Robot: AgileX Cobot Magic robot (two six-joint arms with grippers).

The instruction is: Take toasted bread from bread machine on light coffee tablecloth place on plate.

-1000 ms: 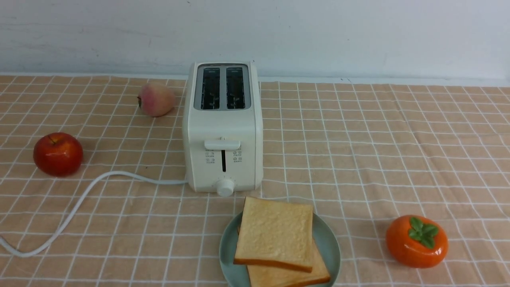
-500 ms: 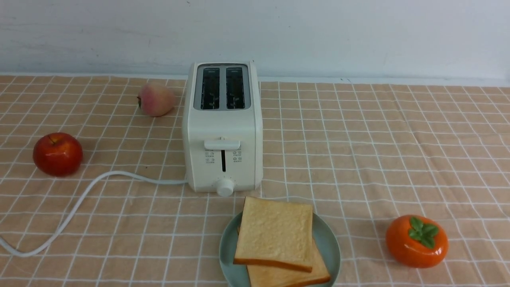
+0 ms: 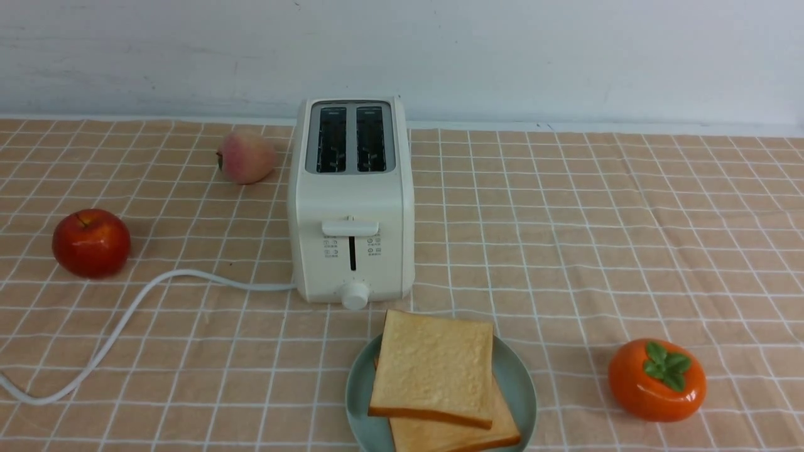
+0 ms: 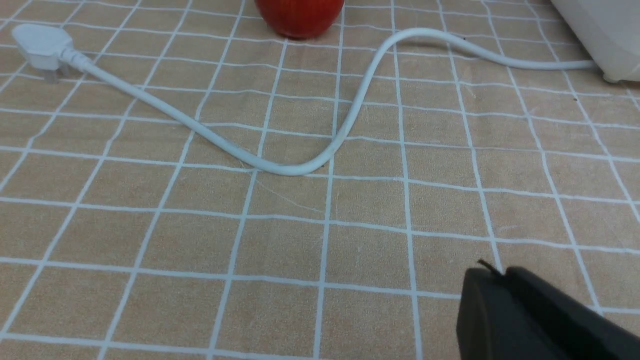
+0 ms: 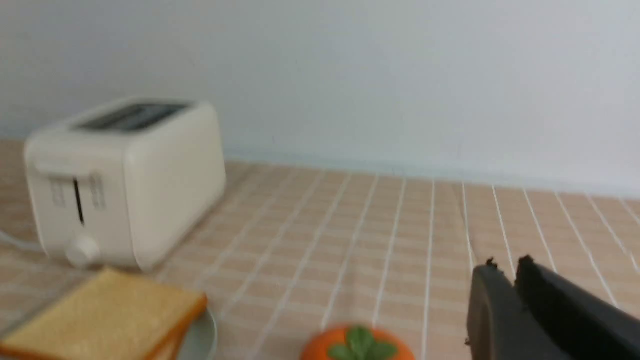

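Observation:
Two slices of toasted bread [image 3: 433, 370] lie stacked on the pale mint-blue plate [image 3: 518, 383] at the front centre, on the tablecloth [image 3: 565, 238]. They also show in the right wrist view [image 5: 105, 312]. The cream-white bread machine [image 3: 350, 207] stands behind the plate with both slots empty and its lever up. No gripper shows in the front view. My left gripper [image 4: 492, 272] is shut and empty above the cloth near the cord [image 4: 350, 107]. My right gripper [image 5: 505, 264] is shut and empty, off to the right of the plate.
A red apple [image 3: 92, 242] sits at the left, a peach [image 3: 246, 157] left of the bread machine, and an orange persimmon [image 3: 657, 379] at the front right. The white cord [image 3: 125, 320] curls across the left front. A white wall stands behind.

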